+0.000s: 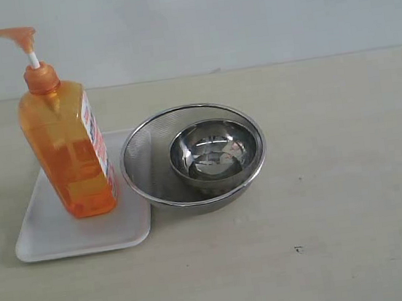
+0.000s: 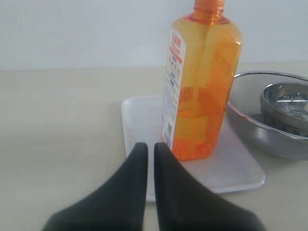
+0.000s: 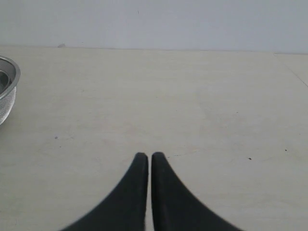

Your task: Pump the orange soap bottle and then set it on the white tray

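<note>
— Closest to the lens is the left gripper (image 2: 149, 146), isn't it? How does it stand?
— Its black jaws are pressed nearly together, pinching nothing, and clear of the orange soap bottle (image 2: 202, 86) beyond them.
— And the right gripper (image 3: 146, 156)?
— Pressed together too and empty, above the table (image 3: 216, 96), with part of the steel mesh bowl (image 3: 9, 79) in its view.
— Where is the bottle in the exterior view?
— Upright at the left of the frame, standing on the white tray (image 1: 65, 237), its pump head (image 1: 11, 34) up on the white stem and its label (image 1: 94, 134) facing right.
— What lies beside the tray?
— The steel mesh bowl, at the tray's right edge in mid-frame, with a smaller steel bowl (image 1: 214, 152) inside it.
</note>
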